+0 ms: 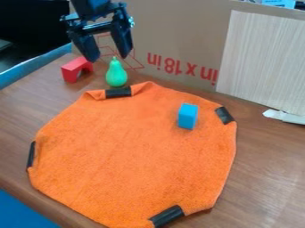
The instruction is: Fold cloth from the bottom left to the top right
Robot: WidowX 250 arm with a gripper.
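Count one orange cloth point(131, 151), spread across the centre, with four black strips point(118, 92) along its edge and one blue block point(187, 116) on its upper right part. Find one black gripper point(108, 58) at upper left, wide apart and empty, near one green pear point(116, 74) and one red block point(72, 70). Note red, upside-down lettering point(182, 67) on the cardboard point(179, 24) behind.
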